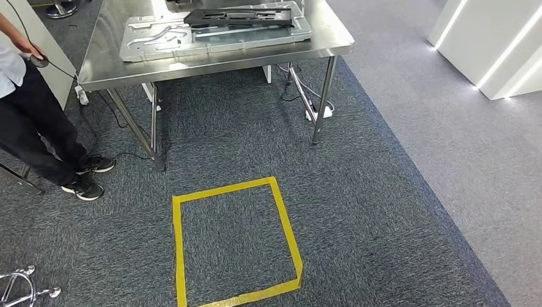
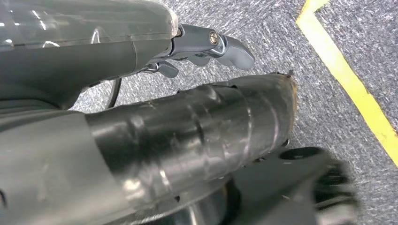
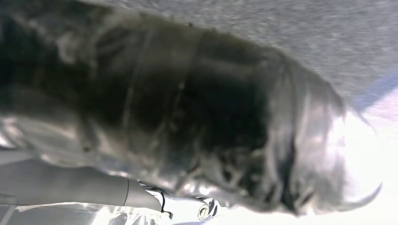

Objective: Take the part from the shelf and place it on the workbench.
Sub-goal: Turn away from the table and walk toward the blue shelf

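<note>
A flat black frame-like part (image 1: 246,16) lies on a large silver metal plate (image 1: 160,35) on the steel workbench (image 1: 332,38) at the far side of the head view. My left hand (image 2: 141,93) hangs over the carpet. Its black-taped thumb (image 2: 197,126) and grey fingers (image 2: 225,47) are apart with nothing between them. My right hand (image 3: 187,122) is blurred, its dark taped thumb spreads across the right wrist view, and I see nothing held in it. Both hands are well away from the workbench.
A yellow taped square (image 1: 176,249) marks the grey carpet in front of the workbench. A person (image 1: 38,128) in dark trousers stands at the left beside it. Cables and a power strip (image 1: 323,112) lie under the table. A white lit structure (image 1: 492,45) stands at the right.
</note>
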Motion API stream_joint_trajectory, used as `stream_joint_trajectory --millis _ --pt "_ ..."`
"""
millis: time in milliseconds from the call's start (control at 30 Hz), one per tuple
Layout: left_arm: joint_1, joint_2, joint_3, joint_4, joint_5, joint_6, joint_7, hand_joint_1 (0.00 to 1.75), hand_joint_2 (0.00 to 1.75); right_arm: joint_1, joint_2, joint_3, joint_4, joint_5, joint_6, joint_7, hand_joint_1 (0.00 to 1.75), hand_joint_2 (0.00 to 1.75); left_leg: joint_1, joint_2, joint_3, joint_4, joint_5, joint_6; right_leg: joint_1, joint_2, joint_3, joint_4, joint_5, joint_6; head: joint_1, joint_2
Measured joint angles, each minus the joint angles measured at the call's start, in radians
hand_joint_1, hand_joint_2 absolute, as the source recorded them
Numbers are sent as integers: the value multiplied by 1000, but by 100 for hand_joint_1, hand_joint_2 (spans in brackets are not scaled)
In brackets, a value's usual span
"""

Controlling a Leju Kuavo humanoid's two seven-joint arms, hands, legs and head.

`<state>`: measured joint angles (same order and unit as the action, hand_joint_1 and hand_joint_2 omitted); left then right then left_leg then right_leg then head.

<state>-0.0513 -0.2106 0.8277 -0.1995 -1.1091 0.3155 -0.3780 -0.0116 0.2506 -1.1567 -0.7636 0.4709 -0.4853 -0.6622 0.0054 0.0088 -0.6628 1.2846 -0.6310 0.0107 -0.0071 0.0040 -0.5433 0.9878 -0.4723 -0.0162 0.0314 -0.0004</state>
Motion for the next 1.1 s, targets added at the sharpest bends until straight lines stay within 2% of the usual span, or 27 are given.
stream_joint_trajectory --millis 33,67,100,133,167,200,300,333,367,400,467,500,533,567,633,667,700,767,800,867,933,1000,1033,1067,1100 --pt "0 0 2 0 0 0 0 0 0 -4 -2 -9 20 10 -12 15 0 0 3 0 3 -5 16 -3 -1 4 0 3 -1 2 0 0" --pt "1 0 4 0 -1 0 1 0 0 -9 -5 -19 46 22 -29 32 0 0 6 0 26 -51 48 -5 -3 8 0 7 -3 5 0 0" --pt "1 0 6 0 -1 0 1 0 0 -13 -8 -27 74 33 -46 48 0 0 9 -3 61 -123 85 -7 -5 12 -1 12 -6 9 0 0" --pt "0 0 8 0 -1 0 1 0 0 -17 -12 -35 103 45 -63 63 0 0 9 -8 92 -189 110 -6 -4 16 -2 18 -9 14 0 0" --pt "0 0 10 0 -2 0 1 0 0 -21 -16 -43 133 56 -81 80 0 0 9 -13 115 -236 124 -3 -4 19 -4 23 -12 20 0 0" --pt "0 0 12 0 -3 0 0 0 0 -23 -19 -50 161 67 -97 98 0 0 8 -16 124 -260 127 2 -2 22 -6 26 -14 25 0 0" --pt "-1 0 16 0 -4 1 -1 0 0 -25 -27 -66 241 109 -137 188 0 0 4 -12 127 -269 130 25 -5 25 -7 27 -14 42 1 0" --pt "-1 0 18 0 -5 2 -2 0 0 -25 -28 -68 265 129 -147 226 0 0 5 -10 129 -273 134 34 -6 21 -12 39 -25 47 1 0" --pt "-1 0 19 0 -6 3 -2 0 0 -26 -29 -69 288 148 -155 259 0 0 7 -6 129 -277 137 41 -7 17 -25 69 -46 51 1 0" --pt "-1 0 19 0 -8 3 -3 0 0 -26 -30 -69 308 163 -161 282 0 0 7 -2 128 -279 140 45 -8 11 -49 121 -78 54 1 0" --pt "0 0 20 0 -12 3 -4 0 0 -27 -29 -69 342 178 -165 303 0 0 5 7 125 -279 140 48 -8 7 -114 252 -139 59 1 0" --pt "1 0 20 0 -13 3 -4 0 0 -28 -29 -69 357 181 -165 307 0 0 3 12 124 -279 140 49 -8 6 -135 295 -150 59 1 0" --pt "1 0 20 0 -14 3 -5 0 0 -28 -28 -69 369 183 -165 308 0 0 2 16 124 -278 139 49 -8 5 -138 300 -140 58 1 0" --pt "1 0 20 0 -14 3 -6 0 0 -28 -28 -69 378 186 -165 308 0 0 1 20 126 -278 139 48 -7 2 -121 265 -112 55 1 0" --pt "-1 -1 20 0 -15 3 -7 0 0 -31 -28 -69 392 191 -163 309 0 0 -1 27 130 -278 136 45 -2 -18 -50 125 -46 43 1 0" --pt "-1 -2 21 0 -16 3 -8 0 0 -34 -28 -69 396 192 -163 309 0 0 -2 30 131 -277 135 41 3 -28 -21 66 -25 36 1 0" --pt "-1 -2 21 0 -16 3 -9 0 0 -37 -28 -69 401 192 -162 309 0 0 -3 33 132 -277 133 36 7 -35 -5 30 -16 31 1 0" --pt "-3 -2 21 0 -18 3 -9 0 0 -40 -28 -69 408 192 -161 309 0 0 -4 40 135 -279 132 25 12 -30 -3 18 -15 23 1 0" --pt "-4 -2 21 0 -18 3 -9 0 0 -40 -28 -69 411 192 -161 309 0 0 -3 41 137 -278 130 20 10 -25 -1 14 -12 19 1 0" --pt "-5 -2 21 0 -19 3 -10 0 0 -42 -28 -69 417 192 -159 309 0 0 -2 29 126 -247 103 10 2 -16 2 3 -3 7 0 0" --pt "-4 -2 22 0 -19 3 -10 0 0 -43 -28 -69 420 192 -156 309 0 0 -1 12 108 -204 71 6 -1 -12 3 -1 1 1 -1 0" --pt "-4 -2 23 0 -19 3 -10 0 0 -43 -28 -69 420 192 -155 309 0 0 -1 10 102 -191 62 5 -1 -11 3 -1 1 0 -2 0" --pt "-4 -2 24 0 -20 3 -10 0 0 -43 -28 -69 421 193 -153 309 0 0 0 8 81 -146 41 4 -1 -8 2 0 1 0 -2 0" --pt "-3 -2 25 0 -20 3 -9 0 0 -44 -28 -69 425 195 -148 312 0 0 1 5 70 -124 45 2 0 3 1 3 0 0 -2 0" --pt "-1 -2 26 0 -21 3 -8 0 0 -44 -28 -69 430 198 -144 316 0 0 3 -2 71 -129 62 2 0 15 0 6 -1 1 -2 0"
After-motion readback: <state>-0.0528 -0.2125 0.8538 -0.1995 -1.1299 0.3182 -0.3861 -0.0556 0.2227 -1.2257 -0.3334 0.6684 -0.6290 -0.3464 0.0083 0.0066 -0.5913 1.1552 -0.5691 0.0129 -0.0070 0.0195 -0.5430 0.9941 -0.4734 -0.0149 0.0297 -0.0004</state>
